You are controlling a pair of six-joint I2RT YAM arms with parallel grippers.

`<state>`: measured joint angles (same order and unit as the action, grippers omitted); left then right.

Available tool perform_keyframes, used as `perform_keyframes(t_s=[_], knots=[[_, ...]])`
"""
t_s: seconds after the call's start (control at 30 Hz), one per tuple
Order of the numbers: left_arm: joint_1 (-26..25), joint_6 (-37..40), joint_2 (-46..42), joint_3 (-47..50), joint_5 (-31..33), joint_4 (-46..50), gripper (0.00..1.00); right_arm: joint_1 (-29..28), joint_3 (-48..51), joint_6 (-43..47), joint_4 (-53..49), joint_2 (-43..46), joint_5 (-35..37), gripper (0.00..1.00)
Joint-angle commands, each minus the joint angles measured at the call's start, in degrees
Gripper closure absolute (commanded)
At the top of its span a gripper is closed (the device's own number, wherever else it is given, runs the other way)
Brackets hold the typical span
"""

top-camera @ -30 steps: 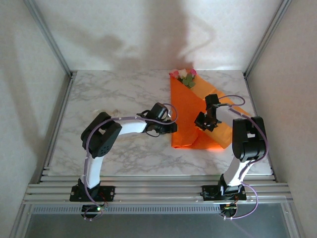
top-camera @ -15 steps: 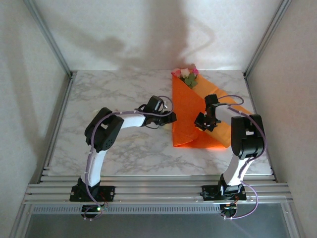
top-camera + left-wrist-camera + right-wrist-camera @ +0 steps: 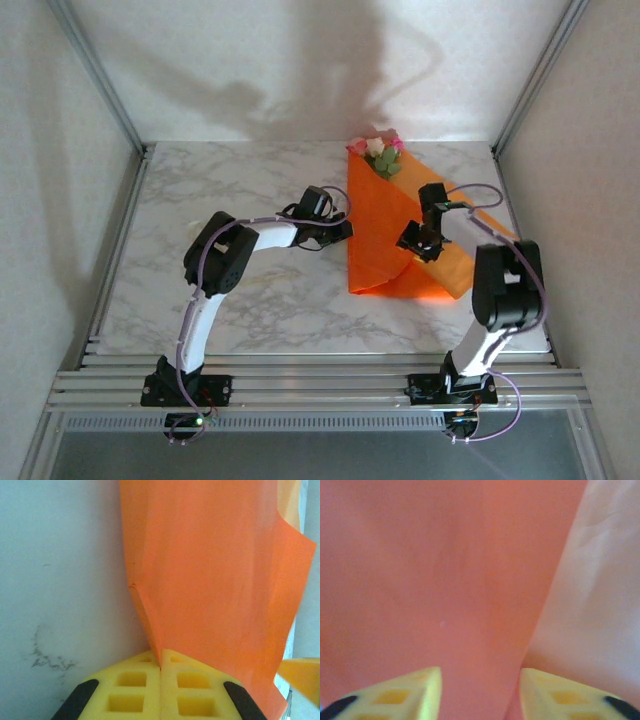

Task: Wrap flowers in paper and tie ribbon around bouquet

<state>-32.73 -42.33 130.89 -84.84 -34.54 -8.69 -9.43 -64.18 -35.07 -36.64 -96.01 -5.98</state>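
The orange paper (image 3: 378, 255) lies folded on the right half of the marble table (image 3: 230, 190), forming a loose bouquet with the flowers. The pink and cream flowers (image 3: 378, 153) poke out at its far end. My left gripper (image 3: 346, 229) is at the paper's left edge. In the left wrist view its yellow fingers (image 3: 130, 685) are pressed together, pinching the edge of the paper (image 3: 210, 570). My right gripper (image 3: 414, 243) hovers over the middle of the folded sheet, and its jaws stand apart over a fold of the paper (image 3: 420, 570). The ribbon is out of view.
Aluminium frame posts (image 3: 100, 80) and pale side walls enclose the table. A right-hand flap of the paper (image 3: 462, 252) reaches toward the right arm's upper link (image 3: 505, 285). Bare marble lies left of the left arm.
My left gripper moved further along the paper's left edge and shut on it. My right gripper opened and shifted slightly away. The paper's lower left corner drew in a little.
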Motion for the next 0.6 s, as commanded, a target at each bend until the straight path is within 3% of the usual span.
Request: perform_keyframes(t_s=[0.0, 0.17, 0.33, 0.47, 0.57], knots=[[0.4, -1.3, -2.8, 1.8, 0.6, -0.8, 1.00, -2.6, 0.3, -4.1, -6.8, 10.0, 3.0, 0.50], [0.3, -1.9, -3.4, 2.4, 0.3, -1.0, 1.00, -10.9, 12.1, -22.4, -6.1, 22.5, -4.8, 0.44], [0.3, -1.3, -3.5, 2.2, -0.2, -0.1, 1.00, -17.5, 29.4, -46.2, 15.2, 31.7, -7.8, 0.35], [0.3, -0.7, -3.6, 1.8, -0.3, 0.8, 1.00, -17.6, 31.7, -50.4, 22.7, 28.9, -7.5, 0.36], [0.3, -0.3, -3.6, 1.6, -0.4, 1.3, 1.00, -17.5, 29.8, -49.5, 22.5, 24.8, -7.1, 0.36]])
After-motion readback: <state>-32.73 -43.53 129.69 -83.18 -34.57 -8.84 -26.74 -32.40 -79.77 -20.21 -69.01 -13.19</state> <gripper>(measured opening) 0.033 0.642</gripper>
